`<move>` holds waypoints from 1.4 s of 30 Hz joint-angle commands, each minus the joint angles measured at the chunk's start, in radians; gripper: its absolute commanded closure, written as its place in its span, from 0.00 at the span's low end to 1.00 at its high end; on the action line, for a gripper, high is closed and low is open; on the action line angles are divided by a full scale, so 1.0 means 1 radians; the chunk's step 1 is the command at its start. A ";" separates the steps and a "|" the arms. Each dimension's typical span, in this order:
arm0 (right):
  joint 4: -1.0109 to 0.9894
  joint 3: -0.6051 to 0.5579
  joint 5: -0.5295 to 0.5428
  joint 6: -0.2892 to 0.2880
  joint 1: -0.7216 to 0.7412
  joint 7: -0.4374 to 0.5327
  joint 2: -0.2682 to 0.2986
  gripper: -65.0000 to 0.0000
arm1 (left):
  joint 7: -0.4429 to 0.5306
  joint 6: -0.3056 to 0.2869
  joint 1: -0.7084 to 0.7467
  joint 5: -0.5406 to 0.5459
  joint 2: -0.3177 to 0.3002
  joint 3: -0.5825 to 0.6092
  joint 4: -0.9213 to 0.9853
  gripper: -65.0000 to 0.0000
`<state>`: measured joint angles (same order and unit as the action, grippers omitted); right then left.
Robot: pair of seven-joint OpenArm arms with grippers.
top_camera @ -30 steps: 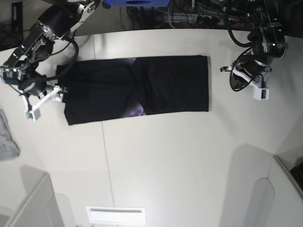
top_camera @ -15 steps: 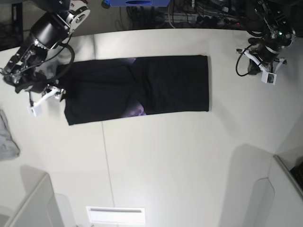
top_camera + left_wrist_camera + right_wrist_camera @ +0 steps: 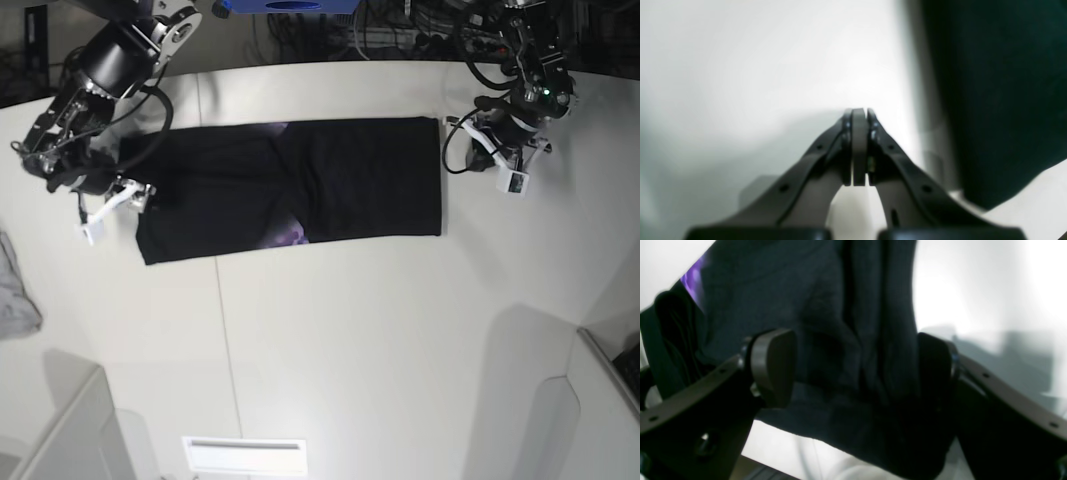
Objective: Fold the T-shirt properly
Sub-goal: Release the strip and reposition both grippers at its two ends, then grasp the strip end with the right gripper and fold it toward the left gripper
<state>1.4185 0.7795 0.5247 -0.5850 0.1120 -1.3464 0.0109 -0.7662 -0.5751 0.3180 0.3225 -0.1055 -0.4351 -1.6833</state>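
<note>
T-shirt in a long band, an arm at each short end

T-shirt (image 3: pixel 290 190) lies flat on the white table (image 3: pixel 350 340) as a long black band, its sides already folded in, with a bit of purple print showing at the near long edge and at the far one. Judged from that shape, the step left is to shorten the band end over end, which would explain an arm at each short end.

Right gripper (image 3: pixel 853 373): at the shirt's end on the base view's left. Jaws spread wide, one pad on either side of a rumpled ridge of black cloth. Cloth sits between the pads, but no pinch is made; whether the pads touch it cannot be told. Arm reaches down from the far edge, wrist bent toward the shirt's corner.

Left gripper (image 3: pixel 859 146): just beside the opposite end, over bare table, clear of the shirt's edge. Jaws pressed flat together, nothing between them. Arm comes in from the far corner, wrist turned down.

Small grey cloth (image 3: pixel 15 290) lies well apart from the shirt, at the table's edge.
</note>
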 commanded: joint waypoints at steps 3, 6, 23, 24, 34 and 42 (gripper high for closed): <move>0.003 -0.039 0.035 -0.002 -0.025 -0.021 -0.004 0.22 | 0.020 0.007 -0.026 0.014 -0.009 0.029 -0.011 1.00; 0.003 -0.047 0.105 0.003 -0.050 -0.017 -0.004 0.22 | 0.020 0.007 -0.044 0.014 -0.009 0.042 0.022 1.00; -0.045 -0.048 0.108 0.003 -0.044 0.063 0.005 0.64 | 0.021 0.070 -0.096 0.014 0.005 0.078 0.079 1.00; -0.055 -0.048 0.108 0.003 -0.044 0.081 0.005 0.67 | 0.021 0.070 -0.096 0.014 0.005 0.078 0.079 1.00; -0.037 -0.113 0.108 0.004 -0.045 0.127 0.019 1.00 | 0.021 0.070 -0.096 0.014 0.003 0.077 0.082 1.00; 0.175 -0.208 0.107 0.158 -0.073 0.127 0.019 1.00 | 0.021 0.071 -0.096 0.014 0.010 0.078 0.084 1.00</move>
<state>1.5764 0.5724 0.6044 -0.4217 0.0216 -1.2346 0.0193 -0.7406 -0.5041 0.2222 0.3435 -0.0940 -0.3565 -1.5902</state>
